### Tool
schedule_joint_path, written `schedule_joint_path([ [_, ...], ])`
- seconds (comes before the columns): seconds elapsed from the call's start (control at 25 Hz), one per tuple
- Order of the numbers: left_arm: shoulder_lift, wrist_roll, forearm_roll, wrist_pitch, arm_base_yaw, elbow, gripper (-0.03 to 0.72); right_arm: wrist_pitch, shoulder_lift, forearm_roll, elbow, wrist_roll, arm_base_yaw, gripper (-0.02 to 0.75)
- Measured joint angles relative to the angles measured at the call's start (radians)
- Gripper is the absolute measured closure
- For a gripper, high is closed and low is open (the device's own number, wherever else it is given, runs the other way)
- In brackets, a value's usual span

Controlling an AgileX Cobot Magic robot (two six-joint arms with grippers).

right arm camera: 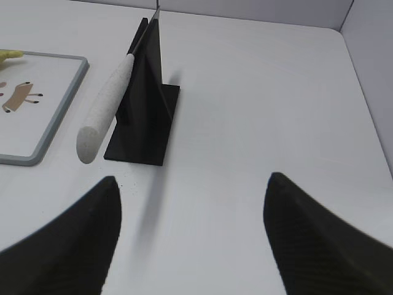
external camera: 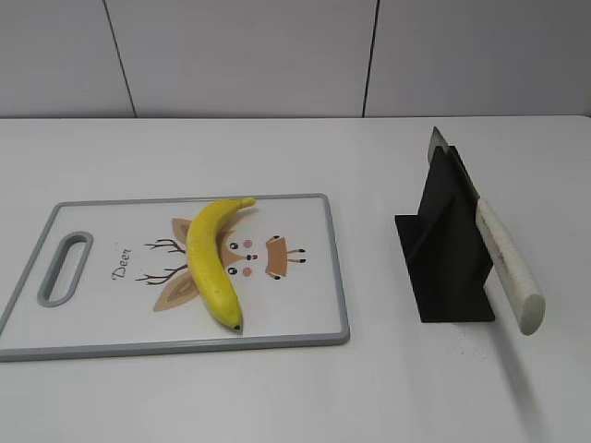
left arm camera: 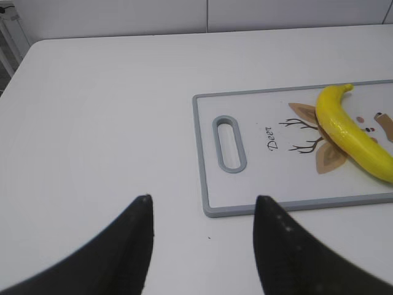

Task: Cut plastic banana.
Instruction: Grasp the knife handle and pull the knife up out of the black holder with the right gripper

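Note:
The plastic banana [external camera: 211, 260] is whole, curved and bright yellow, and lies across the middle of the white cutting board [external camera: 92, 318], stem towards the back. It also shows in the left wrist view [left arm camera: 350, 135]. A knife with a white handle [external camera: 507, 266] rests slanted in a black stand [external camera: 445, 249] to the right of the board; the right wrist view shows the handle [right arm camera: 104, 110] too. My left gripper [left arm camera: 202, 203] is open and empty over bare table left of the board. My right gripper [right arm camera: 193, 181] is open and empty, in front of the stand. Neither gripper shows in the exterior view.
The cutting board [left arm camera: 212, 209] has a grey rim, a handle slot [left arm camera: 229, 144] at its left end and a deer drawing. The white table reaches a wall at the back and a side wall [right arm camera: 371, 55] on the right.

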Motion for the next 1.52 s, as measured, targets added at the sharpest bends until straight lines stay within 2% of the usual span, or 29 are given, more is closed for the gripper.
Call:
schedule_joint_path([
  [1.24, 0.000, 0.000, 0.006, 0.000, 0.001, 0.000, 0.186, 0.000, 0.000, 0.000, 0.000, 0.000, 0.000, 0.168],
  [1.32, 0.000, 0.001, 0.008, 0.000, 0.003, 0.000, 0.166, 0.000, 0.000, 0.000, 0.000, 0.000, 0.000, 0.168],
  [1.52, 0.000, 0.001, 0.008, 0.000, 0.003, 0.000, 0.050, -0.007, 0.001, 0.000, 0.000, 0.000, 0.000, 0.168],
])
